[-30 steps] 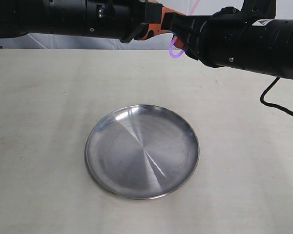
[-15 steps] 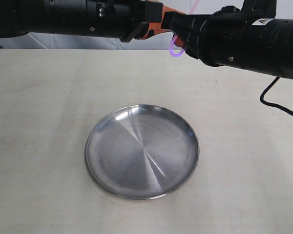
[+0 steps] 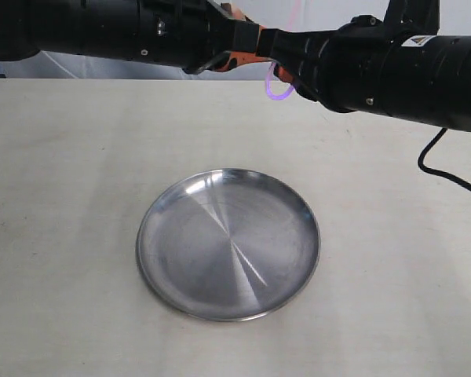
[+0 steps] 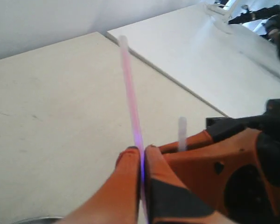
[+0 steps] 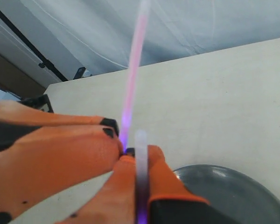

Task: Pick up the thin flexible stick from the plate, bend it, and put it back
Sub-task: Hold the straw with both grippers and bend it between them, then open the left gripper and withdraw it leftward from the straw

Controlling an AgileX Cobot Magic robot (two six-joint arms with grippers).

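Note:
The thin flexible stick [image 3: 276,90] hangs high above the table, bent into a small purple loop, with one pink end rising to the frame's top. Both grippers meet there, well above the far side of the plate [image 3: 228,259], which lies bare on the table. My left gripper [image 3: 250,43] is shut on the stick's long pink leg [image 4: 130,93], pinched at the orange fingertips [image 4: 141,151]. My right gripper [image 5: 141,156] is shut on the short pale leg [image 5: 141,140]; the plate's rim [image 5: 238,196] shows below it.
The beige table [image 3: 63,196] runs to a back edge near the two black arms. A black cable [image 3: 447,169] hangs from the arm at the right. A second white table surface [image 4: 214,60] lies beyond a seam.
The left arm has turned and moved a little left and down. The purple loop has shifted slightly left and down. The plate has not moved.

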